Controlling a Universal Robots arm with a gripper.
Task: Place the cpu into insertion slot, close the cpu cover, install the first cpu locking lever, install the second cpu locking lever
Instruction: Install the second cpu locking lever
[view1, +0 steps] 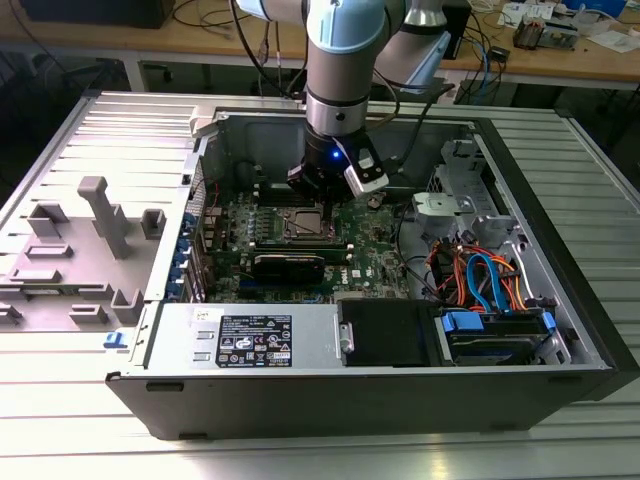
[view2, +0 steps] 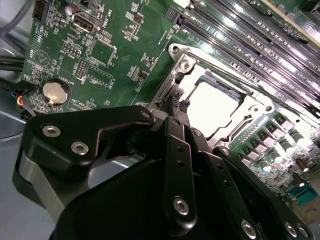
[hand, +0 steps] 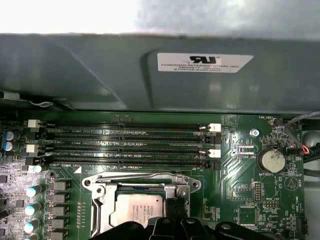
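The cpu (hand: 135, 210) lies flat in the insertion slot (view1: 306, 226), its silver-grey top glaring bright in the second wrist view (view2: 215, 102). The cpu cover (hand: 107, 192) is folded down around it, the chip showing through its window. A thin metal locking lever (hand: 135, 175) runs along the socket edge beside the memory slots (view2: 235, 77). My gripper (view2: 176, 107) has its black fingers drawn together, shut, tips at the socket's rim near a corner screw (view2: 185, 65). In the exterior view my gripper (view1: 318, 190) hovers over the socket's right edge. The tips pinch no lever.
Long black memory slots (hand: 130, 140) lie beside the socket, and the case wall (hand: 150, 75) rises behind them. A coin battery (hand: 272, 160) sits nearby. A black expansion card (view1: 288, 265), the power supply (view1: 260, 340) and coloured cables (view1: 480, 275) crowd the case.
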